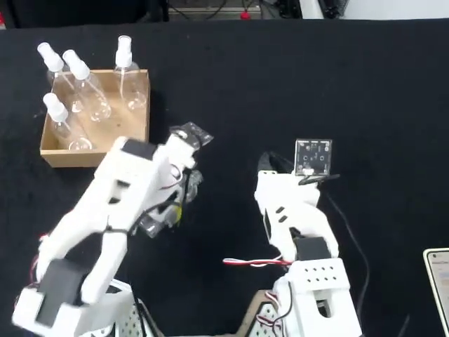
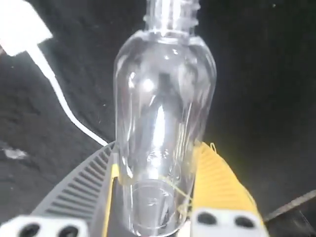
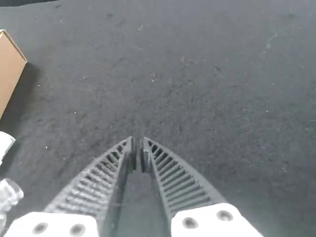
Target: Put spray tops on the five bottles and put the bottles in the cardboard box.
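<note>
Left gripper (image 2: 157, 170) clamps the lower body of a clear bottle (image 2: 165, 94) with a bare neck, off the near right corner of the box (image 1: 70, 156); a loose spray top (image 2: 20, 27) lies on the table (image 3: 222, 74) beside it. Right gripper (image 3: 138, 149) has its jaws pressed together on nothing, low over the table, well right of the box; four capped bottles (image 1: 88, 91) stand inside the box.

Four bottles (image 1: 88, 91) in cardboard box (image 1: 70, 156) far left on worktop (image 1: 316, 84), fifth bottle (image 2: 163, 113) in my left pincer (image 2: 160, 158) near the box, right pincer (image 3: 137, 148) further right.
</note>
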